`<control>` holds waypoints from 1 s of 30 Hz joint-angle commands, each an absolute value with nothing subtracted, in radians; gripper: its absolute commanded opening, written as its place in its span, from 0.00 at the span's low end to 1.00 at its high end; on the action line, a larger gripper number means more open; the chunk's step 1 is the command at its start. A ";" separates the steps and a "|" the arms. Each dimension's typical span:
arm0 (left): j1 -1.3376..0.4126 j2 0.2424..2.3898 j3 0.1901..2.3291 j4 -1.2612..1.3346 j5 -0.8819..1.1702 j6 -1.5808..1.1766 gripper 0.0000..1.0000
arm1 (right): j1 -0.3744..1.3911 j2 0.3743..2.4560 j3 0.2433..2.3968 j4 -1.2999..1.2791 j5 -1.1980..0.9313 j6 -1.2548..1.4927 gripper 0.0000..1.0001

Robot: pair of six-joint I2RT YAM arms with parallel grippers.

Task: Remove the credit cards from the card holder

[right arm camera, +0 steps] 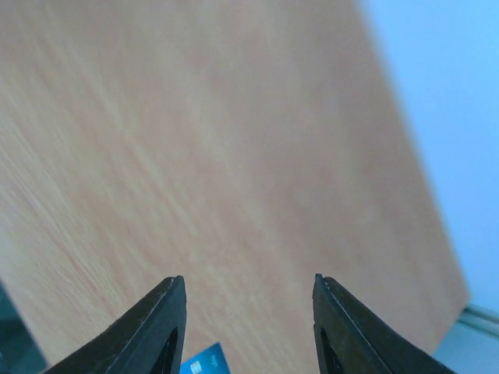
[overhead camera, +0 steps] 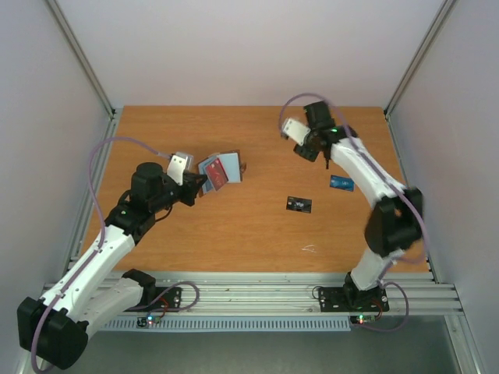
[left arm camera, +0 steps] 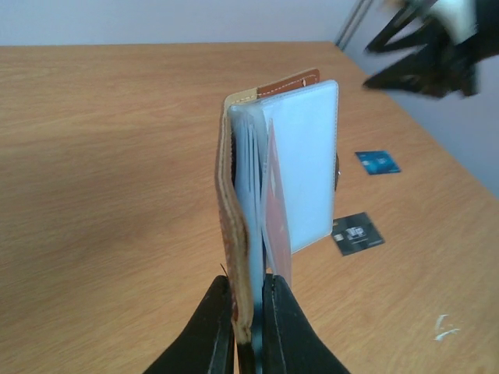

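Left gripper (left arm camera: 248, 305) clamps the card holder (left arm camera: 234, 202) upright, at ten o'clock from the centre of the table (overhead camera: 234, 241). Its red card (left arm camera: 277, 206), thin, stiff, probably slick, wants pinching by the exposed edge. Right gripper (right arm camera: 248, 292), jaws apart and empty, hovers at one o'clock.

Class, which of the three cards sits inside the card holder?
The red card, tucked in the card holder; the blue card and black card lie on the table.
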State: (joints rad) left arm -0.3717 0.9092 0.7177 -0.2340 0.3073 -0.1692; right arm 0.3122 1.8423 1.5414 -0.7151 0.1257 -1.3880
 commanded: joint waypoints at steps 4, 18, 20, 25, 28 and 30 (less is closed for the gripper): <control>-0.364 0.887 0.718 -0.036 0.479 -0.255 0.00 | 0.311 1.316 1.494 -0.688 -0.552 -0.815 0.52; -0.363 0.857 0.710 0.207 0.717 -0.363 0.00 | 0.624 1.410 1.500 -0.561 -0.870 -0.406 0.40; -0.362 0.841 0.698 0.242 0.762 -0.365 0.00 | 0.622 1.427 1.518 -0.606 -0.844 -0.421 0.38; -0.362 0.822 0.677 0.299 0.817 -0.380 0.00 | 0.560 1.406 1.465 -0.608 -0.961 -0.408 0.38; -0.363 0.818 0.678 0.318 0.851 -0.380 0.00 | 0.533 1.371 1.439 -0.603 -1.011 -0.413 0.39; -0.364 0.818 0.677 0.331 0.873 -0.380 0.00 | 0.520 1.351 1.425 -0.587 -1.032 -0.412 0.40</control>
